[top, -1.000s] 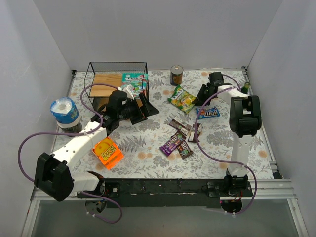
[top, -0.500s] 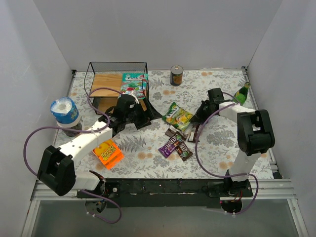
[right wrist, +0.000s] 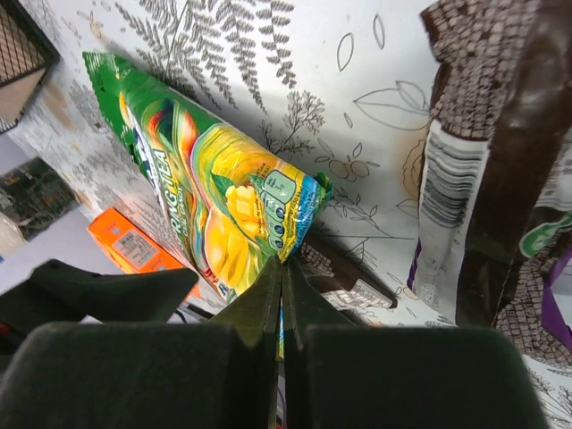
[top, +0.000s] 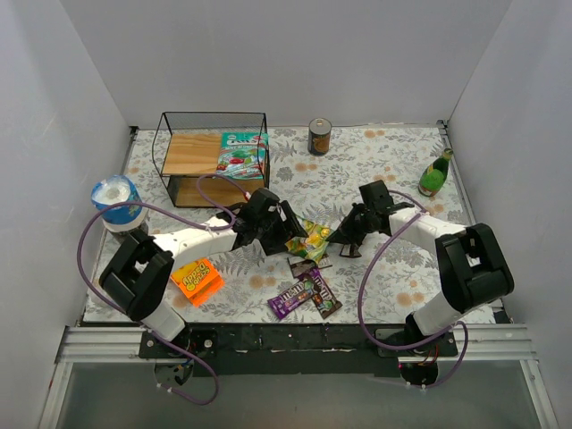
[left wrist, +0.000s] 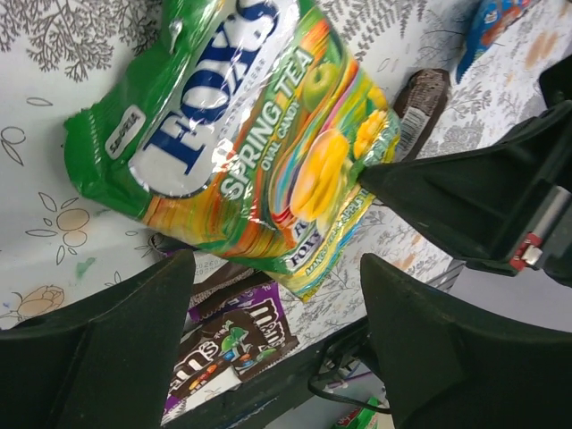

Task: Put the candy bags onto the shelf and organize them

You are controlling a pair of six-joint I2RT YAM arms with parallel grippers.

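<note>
The yellow-green bag (top: 313, 239) lies mid-table between both grippers. My right gripper (top: 333, 235) is shut on its corner, as the right wrist view (right wrist: 284, 268) shows, with the bag (right wrist: 206, 188) stretching away. My left gripper (top: 292, 236) is open just left of the bag; in the left wrist view (left wrist: 277, 349) the bag (left wrist: 241, 134) lies ahead of the spread fingers (left wrist: 98, 349). The teal bag (top: 243, 152) stands on the shelf (top: 192, 154). Purple and brown packets (top: 299, 295) lie in front; one (left wrist: 232, 344) is under the left gripper. A blue packet (left wrist: 496, 18) shows at the edge.
An orange flat package (top: 197, 279) lies front left. A blue-capped container (top: 116, 201) stands left of the shelf. A can (top: 319, 136) stands at the back, a green bottle (top: 435, 174) at the right. A brown packet (right wrist: 500, 161) lies beside the right gripper.
My right gripper has dragged the yellow-green bag from the back toward the centre front. My left arm has swung from the shelf to the bag. The small packets shifted forward.
</note>
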